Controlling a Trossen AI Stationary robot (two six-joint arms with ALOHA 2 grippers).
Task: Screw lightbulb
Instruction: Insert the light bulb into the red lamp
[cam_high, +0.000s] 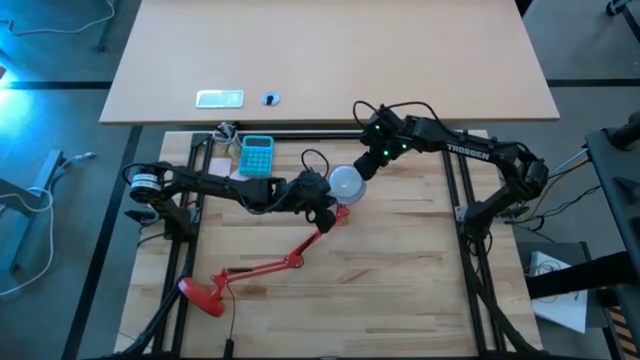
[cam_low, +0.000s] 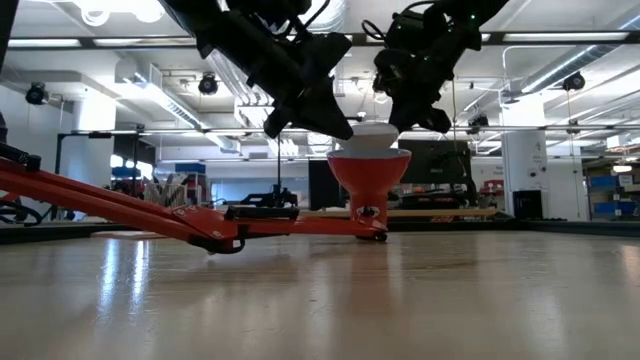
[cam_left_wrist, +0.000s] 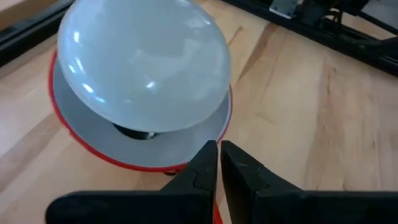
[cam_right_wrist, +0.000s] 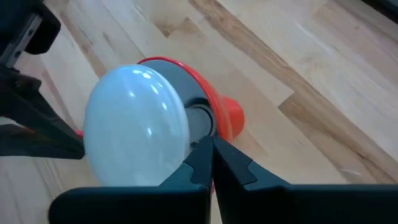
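A white lightbulb (cam_high: 345, 182) (cam_right_wrist: 134, 124) sits dome up, its neck (cam_right_wrist: 199, 121) down inside the upturned red cone shade (cam_low: 370, 175) of a desk lamp lying on the table. The lamp's jointed arm (cam_high: 290, 258) runs to its red base (cam_high: 203, 293) at the near left. My left gripper (cam_left_wrist: 219, 152) is shut at the shade's rim, on the bulb's left. My right gripper (cam_right_wrist: 210, 149) comes from the far right, shut, with its tips beside the bulb's neck. My left gripper has its two fingers closed on nothing just above the shade's red rim (cam_left_wrist: 186, 163), on the side nearest the arm, slanting down from the table's left. The shade stands mouth up with the bulb in it. My right gripper's shut fingertips (cam_right_wrist: 202, 155) lie by the bulb's neck and the shade's inner wall; I cannot tell whether they touch.
A teal calculator (cam_high: 257, 155) lies at the far left of the wooden table, by cables. A white flat object (cam_high: 219, 98) rests on the second table beyond. Black frame rails (cam_high: 465, 230) run along both sides. Bare wood lies to the near right.
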